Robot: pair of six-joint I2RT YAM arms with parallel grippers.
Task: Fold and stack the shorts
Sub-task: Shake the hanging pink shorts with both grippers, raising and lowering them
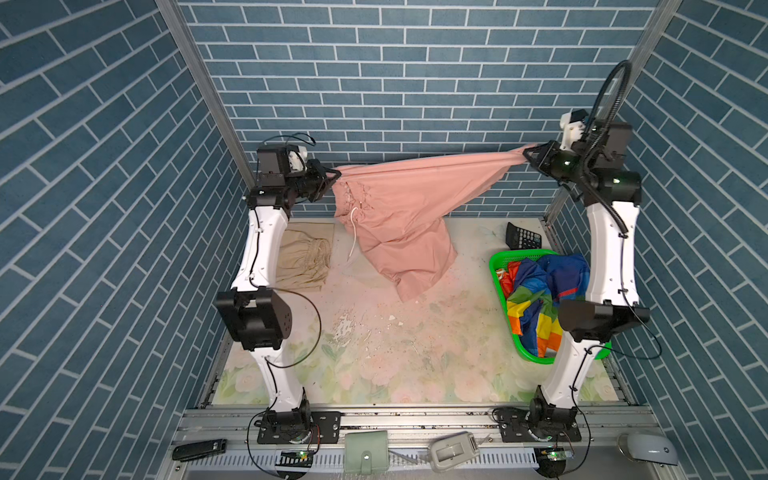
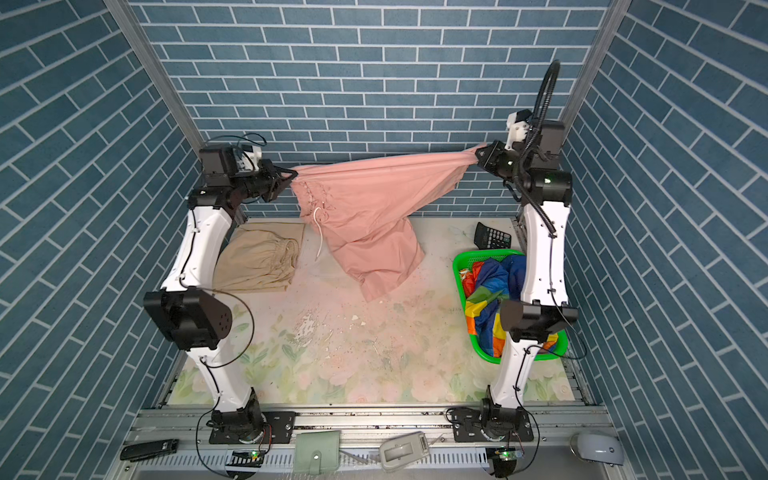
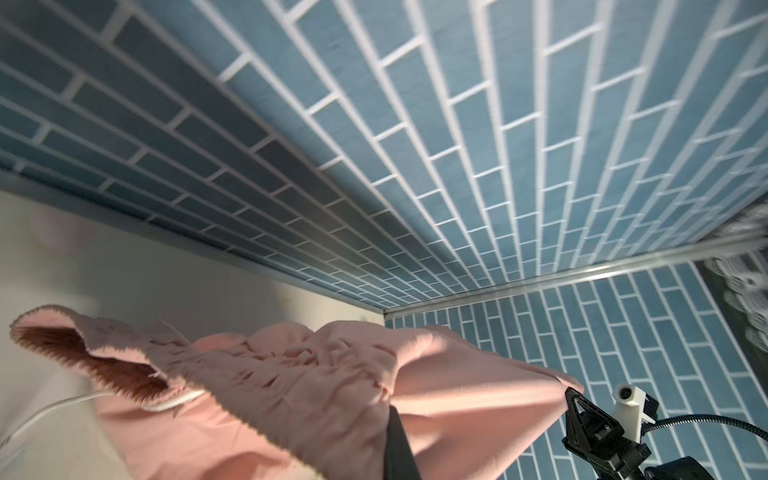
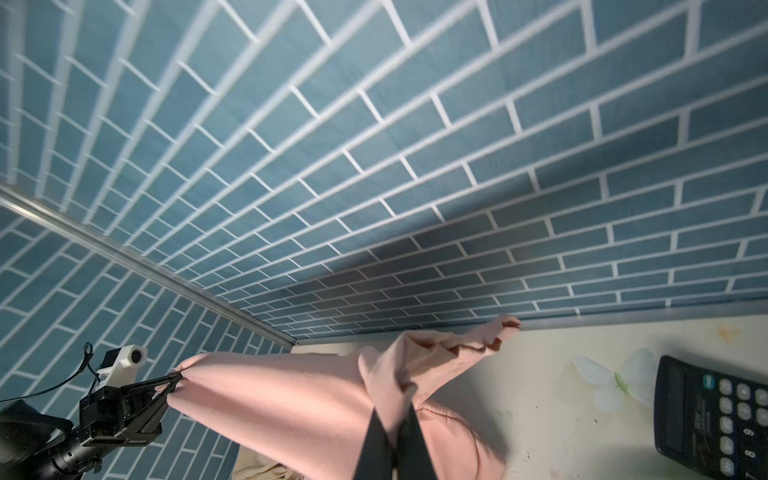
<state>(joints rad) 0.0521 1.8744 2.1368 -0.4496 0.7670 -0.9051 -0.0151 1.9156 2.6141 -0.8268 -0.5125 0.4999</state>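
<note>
The salmon pink shorts hang stretched in the air between both grippers, near the back wall. My left gripper is shut on the gathered waistband end, where the white cord dangles. My right gripper is shut on the other end, bunching the cloth. The lower leg of the pink shorts sags to the table. Beige shorts lie folded at the back left. Rainbow-striped shorts sit crumpled in the green basket.
A black calculator lies behind the basket at the back right. On the front rail rest a green wallet, a grey device and a black bar. The flowered table cover is worn.
</note>
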